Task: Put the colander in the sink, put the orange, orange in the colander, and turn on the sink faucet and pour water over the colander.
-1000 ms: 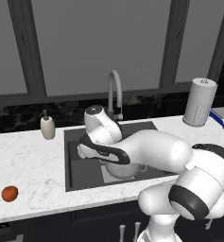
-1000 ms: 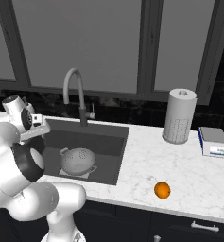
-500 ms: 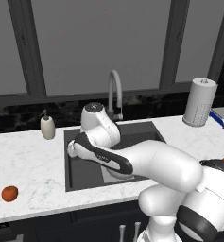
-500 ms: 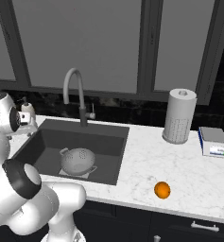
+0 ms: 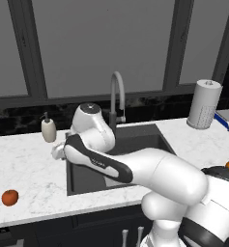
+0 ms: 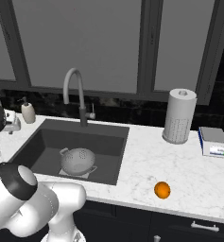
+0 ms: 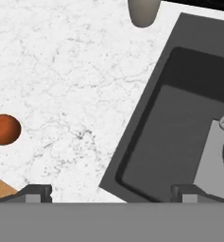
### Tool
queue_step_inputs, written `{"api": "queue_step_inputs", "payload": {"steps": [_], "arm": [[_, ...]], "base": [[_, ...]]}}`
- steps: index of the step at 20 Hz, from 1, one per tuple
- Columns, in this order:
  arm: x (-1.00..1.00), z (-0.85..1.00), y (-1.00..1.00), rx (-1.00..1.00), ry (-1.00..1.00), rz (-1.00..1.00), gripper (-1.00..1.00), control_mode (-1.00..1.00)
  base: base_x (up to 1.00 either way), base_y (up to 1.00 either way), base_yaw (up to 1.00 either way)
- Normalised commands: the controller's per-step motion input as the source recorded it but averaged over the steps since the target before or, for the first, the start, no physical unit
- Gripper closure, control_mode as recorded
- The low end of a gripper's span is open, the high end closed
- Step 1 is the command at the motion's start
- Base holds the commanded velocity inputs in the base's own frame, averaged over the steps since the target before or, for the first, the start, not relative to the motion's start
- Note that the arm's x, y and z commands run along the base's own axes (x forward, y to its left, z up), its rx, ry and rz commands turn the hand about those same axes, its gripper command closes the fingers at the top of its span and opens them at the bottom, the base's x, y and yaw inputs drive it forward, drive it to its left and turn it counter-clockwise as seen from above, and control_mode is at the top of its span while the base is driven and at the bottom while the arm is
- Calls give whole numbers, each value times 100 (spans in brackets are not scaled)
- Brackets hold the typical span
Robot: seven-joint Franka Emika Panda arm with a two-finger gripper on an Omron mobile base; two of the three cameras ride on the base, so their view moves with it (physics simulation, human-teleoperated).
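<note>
The colander (image 6: pixel 78 161) is sitting in the sink (image 6: pixel 108 160), so we're after the reddish orange (image 5: pixel 9 197) out left on the desk (image 5: pixel 29 169). Tool (image 7: pixel 108 191) is wide open, empty; we drop straight over it before squeezing.

**Stone, steel and matt grey**

We see a counter (image 6: pixel 146 163) of white, grey-veined marble with a smooth finish. The sink (image 6: pixel 108 158) looks matt and dark grey. In the right base view the colander (image 6: pixel 78 160) is perforated, softly shiny metal. The faucet (image 6: pixel 74 92) is satin grey metal. Both oranges (image 5: pixel 9 197) (image 6: pixel 162 190) look smooth-skinned. A wood-toned corner (image 7: pixel 0 189) shows at lower left of the hand view.
</note>
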Motion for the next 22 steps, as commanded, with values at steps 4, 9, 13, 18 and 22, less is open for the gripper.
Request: {"api": "queue_step_inputs", "payload": {"steps": [4,9,13,18,22], "arm": [[-17,7,96,0,0,4,-100,-100],[-4,0,100,-1,2,0,-100,-100],[-11,0,93,-1,0,0,-100,-100],[-7,-2,87,-8,0,0,-100,-100],[-17,-12,72,-13,0,1,-100,-100]], "base": [[0,0,0],[0,0,0],[0,0,0],[0,0,0],[0,0,0]]}}
